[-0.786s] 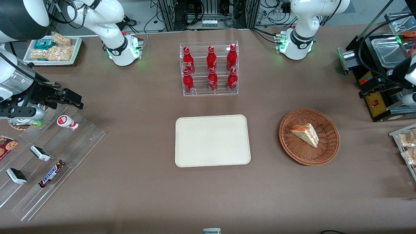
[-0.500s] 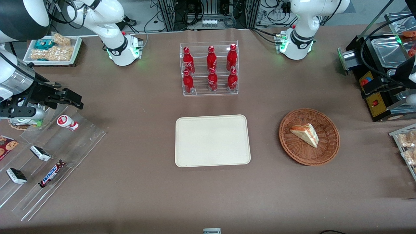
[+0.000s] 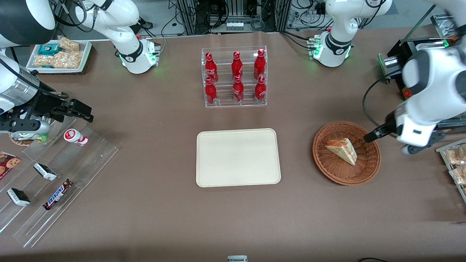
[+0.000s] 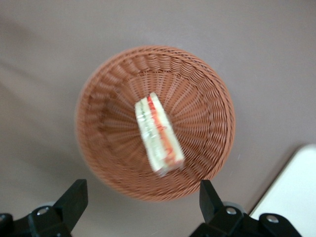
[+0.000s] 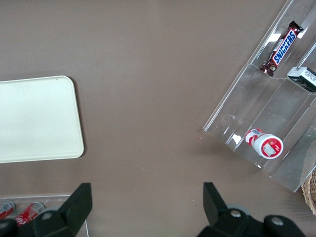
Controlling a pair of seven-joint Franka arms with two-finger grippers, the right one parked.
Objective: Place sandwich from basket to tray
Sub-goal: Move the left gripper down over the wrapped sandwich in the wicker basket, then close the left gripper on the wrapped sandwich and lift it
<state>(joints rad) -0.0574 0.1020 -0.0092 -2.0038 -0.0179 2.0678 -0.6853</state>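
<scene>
Sandwich [image 3: 342, 149]: triangular wedge, pale bread, orange-pink and green filling on the cut side. Lay inside the basket [image 3: 367, 171], slightly off its centre, resting on the weave, untouched. Long axis ran diagonally across the basket in the front view; in the left wrist view [image 4: 158, 132] the wedge lay lengthwise, cut side showing, pointing roughly toward the gap between the fingers.

Basket: round, reddish-brown wicker. Stood toward the working arm's end of the worktop, about midway between the edge at the arm bases and the edge nearest the front camera.

Tray [image 3: 214, 174]: cream-beige, rectangular, low rim, nothing on it. Sat at the middle of the worktop, well apart from the basket, toward the parked arm's end from it.

Gripper [image 4: 142, 202]: fingers [image 4: 74, 198] spread wide apart, holding nothing. Hovered above the basket's rim on the side toward the working arm's end of the worktop, not touching the weave. Sandwich lay ahead of the open jaws, toward the basket's centre and lower down. Judged: approach stage only, grasp not yet made; next move probably needs travel inward over the wedge, then descent, with the jaws closing across the short width, not along the length.

Bottle rack [image 3: 235, 76]: clear acrylic, six red bottles, between tray and the base edge.
</scene>
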